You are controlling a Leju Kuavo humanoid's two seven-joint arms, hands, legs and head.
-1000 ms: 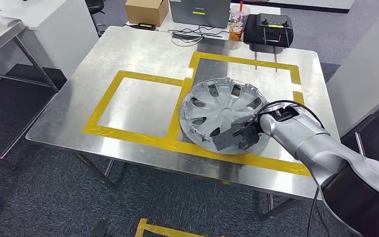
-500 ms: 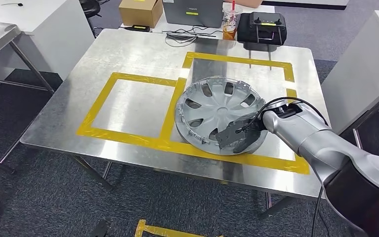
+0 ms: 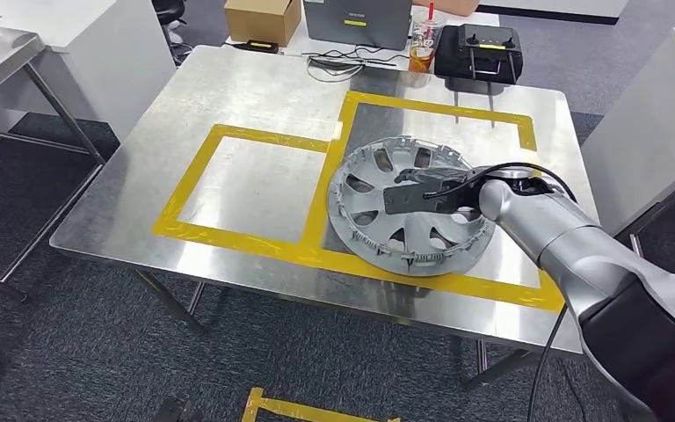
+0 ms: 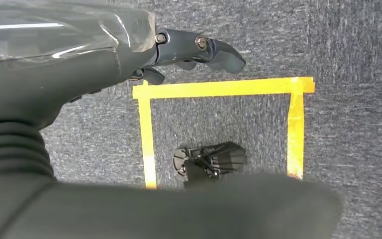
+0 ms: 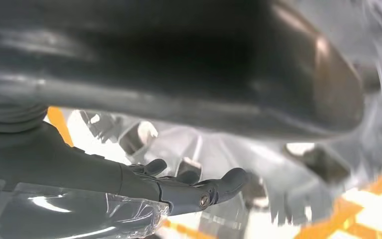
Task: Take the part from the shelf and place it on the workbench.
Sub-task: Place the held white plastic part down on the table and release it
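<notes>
We saw the wheel cover [image 3: 413, 211] lying flat on the workbench [image 3: 255, 97], inside the right-hand yellow tape frame [image 3: 439, 110], its near-left rim over the tape. Right hand [image 3: 426, 189] hovered over the cover's middle w/ fingers [image 5: 224, 183] stretched out, gripping nothing. Left hand [image 4: 194, 50] hung over the carpet, fingers loosely apart, nothing in it, above a yellow floor marking [image 4: 219, 88].

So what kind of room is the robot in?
Probably a robot test lab or workshop. A shiny steel workbench has yellow tape squares marking spots, a silver plastic wheel cover lies in one, and a black remote controller sits on the white desk behind it.
</notes>
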